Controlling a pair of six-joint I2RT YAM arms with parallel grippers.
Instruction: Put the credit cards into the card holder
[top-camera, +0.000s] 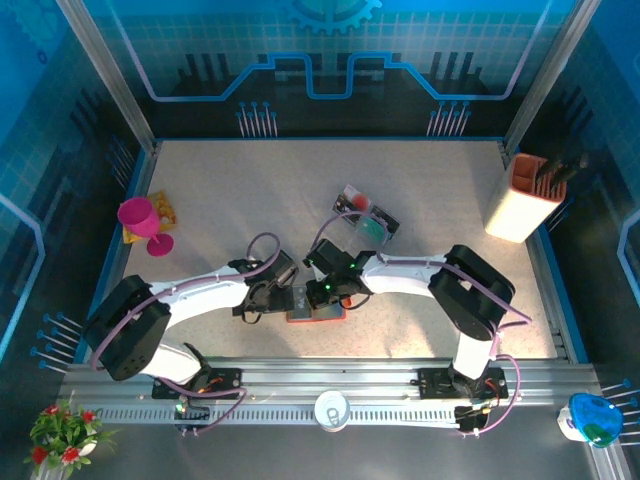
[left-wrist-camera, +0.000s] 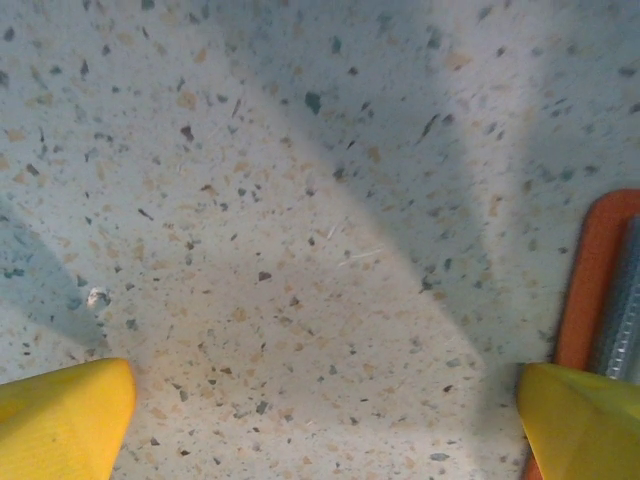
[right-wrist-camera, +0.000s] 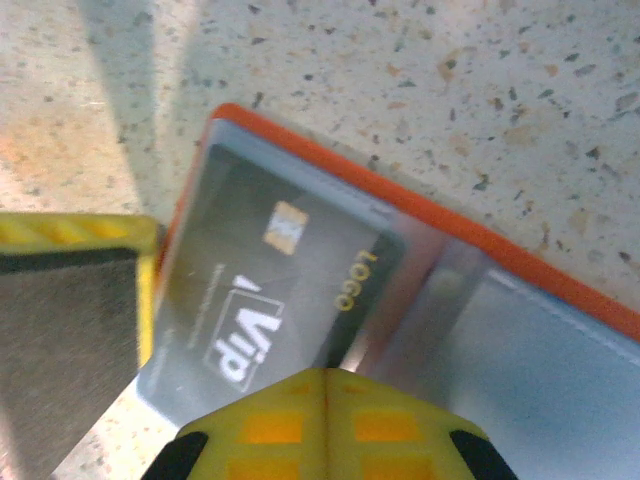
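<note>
**Credit card (right-wrist-camera: 270, 300) lies in the open card holder (right-wrist-camera: 500, 250)**

Right gripper (right-wrist-camera: 325, 405) has its jaws clenched tight together, the tip at the black card's near edge. Whether it presses the card, I cannot tell. The left gripper (left-wrist-camera: 320, 420) is spread wide over the speckled table (left-wrist-camera: 300, 200), one of its fingers (left-wrist-camera: 585, 420) above the holder's orange edge. The holder sits between the two arms.

One card holder (top-camera: 318, 316), one black card (right-wrist-camera: 270, 290) in it, one clear tray (top-camera: 392, 220), one pink goblet (top-camera: 140, 218) at the counter's (top-camera: 250, 180) left edge, one white bin (top-camera: 515, 215) at its right.
</note>
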